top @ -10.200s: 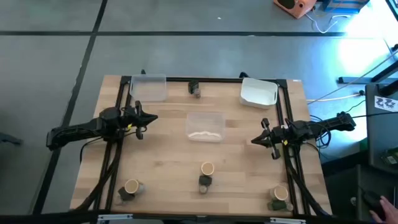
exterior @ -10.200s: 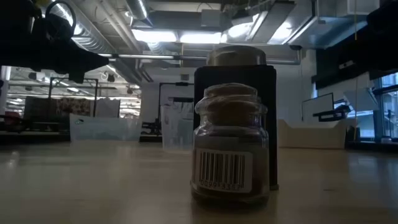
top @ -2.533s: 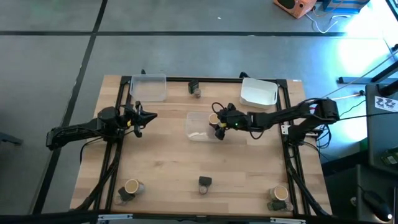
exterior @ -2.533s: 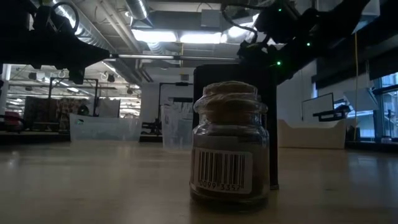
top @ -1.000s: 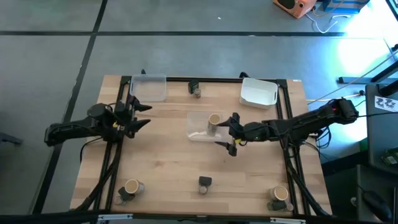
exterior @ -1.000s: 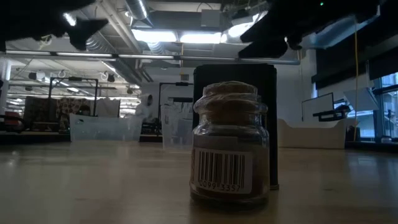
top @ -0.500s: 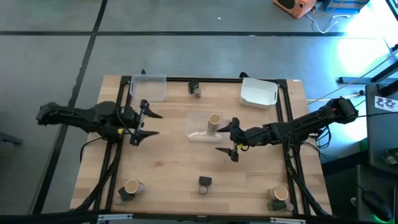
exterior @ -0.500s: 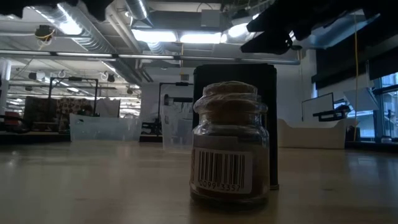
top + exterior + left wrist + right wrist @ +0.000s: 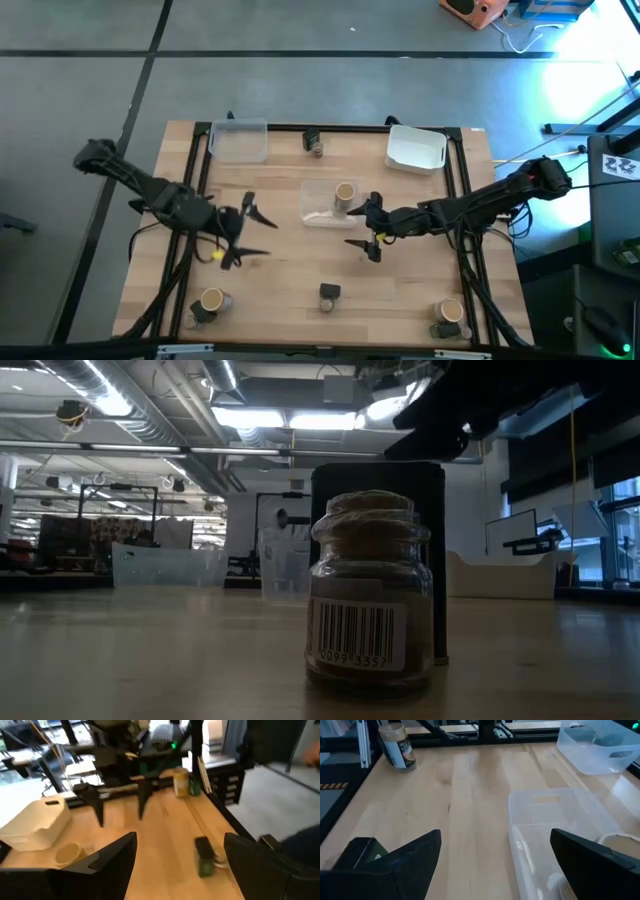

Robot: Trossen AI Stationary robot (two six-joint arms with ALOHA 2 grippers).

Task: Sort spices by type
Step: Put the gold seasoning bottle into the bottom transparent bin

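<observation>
Tan spice cylinder [image 9: 345, 192] in clear tub [image 9: 322, 203], white tub [image 9: 416, 149], black-and-white barcode on brown jar [image 9: 370, 592], pale wood table [image 9: 280, 270]

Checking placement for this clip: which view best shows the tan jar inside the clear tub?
The high view: the tan jar stands upright in the clear tub. The right wrist view catches only its edge, the left wrist view its top; the low view doesn't show it clearly.
</observation>
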